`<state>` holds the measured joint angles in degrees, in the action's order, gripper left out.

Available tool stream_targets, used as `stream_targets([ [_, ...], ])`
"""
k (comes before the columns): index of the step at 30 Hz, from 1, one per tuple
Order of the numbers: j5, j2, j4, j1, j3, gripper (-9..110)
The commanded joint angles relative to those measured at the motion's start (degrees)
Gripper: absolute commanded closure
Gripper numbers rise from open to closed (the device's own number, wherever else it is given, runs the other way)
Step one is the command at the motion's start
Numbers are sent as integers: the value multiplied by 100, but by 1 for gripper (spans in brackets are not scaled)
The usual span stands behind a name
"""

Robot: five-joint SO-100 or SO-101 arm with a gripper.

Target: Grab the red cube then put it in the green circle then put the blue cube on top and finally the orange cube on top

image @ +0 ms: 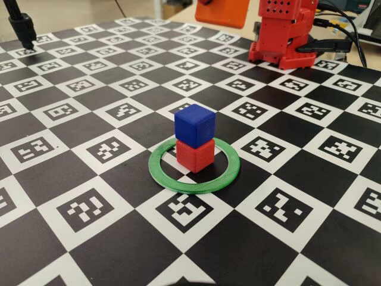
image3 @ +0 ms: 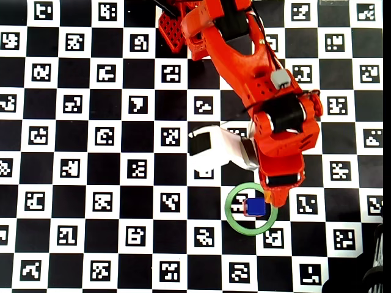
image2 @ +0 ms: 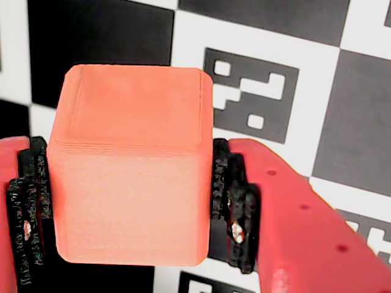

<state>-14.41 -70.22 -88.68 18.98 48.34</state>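
Your red claw (image2: 128,201) is clenched on the matte orange plastic cube (image2: 131,165), hovering just beside the dark-blue plastic cube (image3: 255,207) stacked on the red cube (image: 194,155) inside the flat green ring (image: 194,183).

low front, wrist close-up, overhead – checkerboard shared

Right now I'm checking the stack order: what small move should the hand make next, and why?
Probably carry the orange cube, clamped in the hand, over the blue cube and lower it. Blue already sits on the red cube inside the green circle, so only orange remains.
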Motion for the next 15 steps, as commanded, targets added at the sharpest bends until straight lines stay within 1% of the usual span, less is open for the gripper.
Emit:
stream_targets([
  [1,-26,-114,149,62,-35,93],
  [15,9,-26,756,-105,747,93],
])
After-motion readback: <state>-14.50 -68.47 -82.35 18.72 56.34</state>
